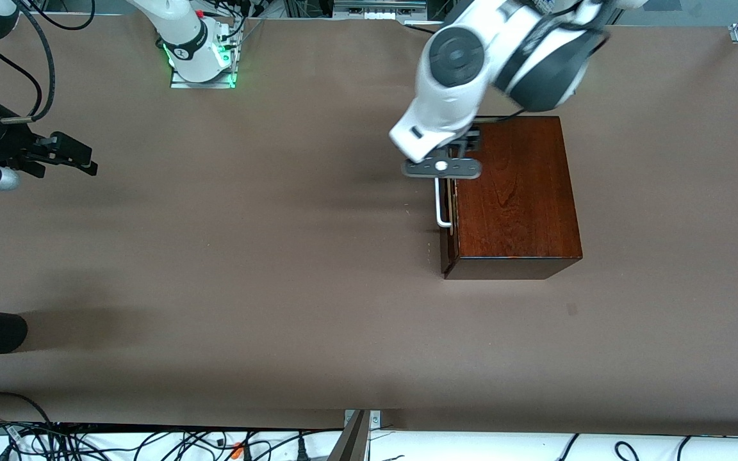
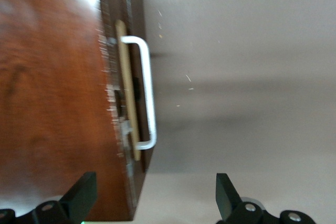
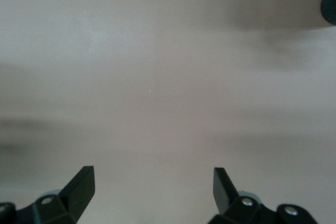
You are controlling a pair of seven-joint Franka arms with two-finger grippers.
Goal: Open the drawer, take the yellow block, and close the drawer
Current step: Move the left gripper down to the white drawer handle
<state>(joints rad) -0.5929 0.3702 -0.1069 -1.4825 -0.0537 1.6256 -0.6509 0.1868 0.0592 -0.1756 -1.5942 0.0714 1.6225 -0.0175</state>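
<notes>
Front view coverage is filled mostly by the brown counter (image 1: 247, 269), on which the glossy reddish-brown wooden box (image 1: 516, 198) is set toward the left arm's end. The drawer (image 1: 451, 205) is seen as a pale-wood strip along the box face turned toward the right arm's end, and it appears shut or very nearly shut, flush with that face. Its white bar handle (image 1: 441, 203) stands out just beside that face. The left arm is reached down from its base at the top of the front view, and the left gripper (image 1: 455, 153) is held over the upper edge of the box, above the end of the handle that lies farther from the front camera. In the left wrist view the box (image 2: 52, 93), the drawer front (image 2: 128, 98) and the handle (image 2: 148, 90) are shown, with the left gripper (image 2: 155, 198) spread wide and nothing between its fingers (image 2: 81, 195). The right gripper (image 1: 68, 153) is kept waiting over bare counter at the right arm's end; in the right wrist view it (image 3: 154, 192) is spread wide and empty. The yellow block cannot be seen in any view.
</notes>
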